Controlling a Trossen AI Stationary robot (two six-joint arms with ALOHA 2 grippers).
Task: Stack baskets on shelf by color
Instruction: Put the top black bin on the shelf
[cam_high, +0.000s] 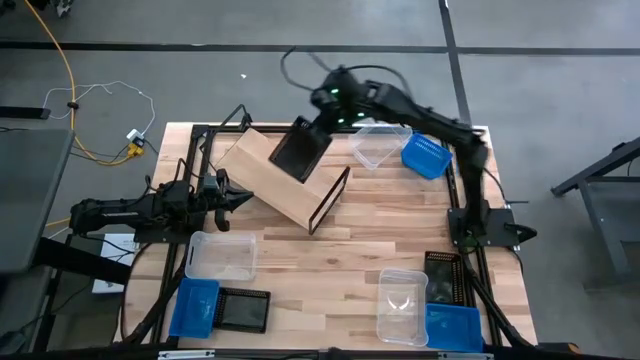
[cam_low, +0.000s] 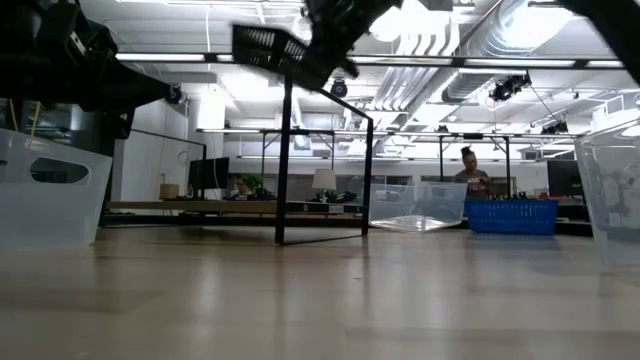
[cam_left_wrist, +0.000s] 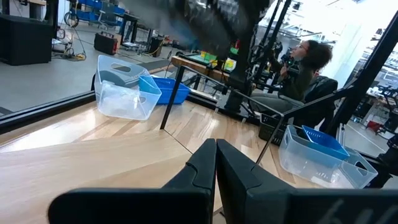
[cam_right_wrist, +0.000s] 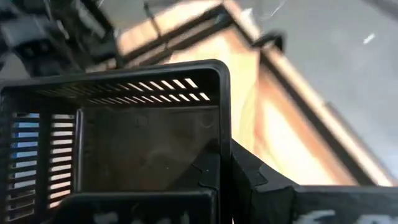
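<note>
My right gripper (cam_high: 320, 128) reaches to the far middle of the table, shut on a black slatted basket (cam_high: 300, 150) held above the shelf (cam_high: 270, 168), a light wood rack with a thin black frame lying askew. In the low view the black basket (cam_low: 275, 50) hangs tilted over the shelf's frame (cam_low: 285, 160). A clear basket (cam_high: 380, 145) and a blue basket (cam_high: 425, 156) sit on the table right of the shelf. My left gripper (cam_high: 238, 200) waits shut at the shelf's left end, touching nothing. My right gripper holds the black basket by one side wall at its rim (cam_right_wrist: 222, 134), near a corner. The wall runs between the two fingers, one finger (cam_right_wrist: 208, 177) inside the basket and one outside. The basket is lifted clear and tilted, above the shelf's wood panel.
Near the left front sit a clear basket (cam_high: 220, 255), a blue basket (cam_high: 195, 305) and a black basket (cam_high: 243, 308). At the right front are a clear basket (cam_high: 402, 305), a black one (cam_high: 440, 275) and a blue one (cam_high: 452, 325). A person (cam_low: 470, 170) sits beyond the table.
</note>
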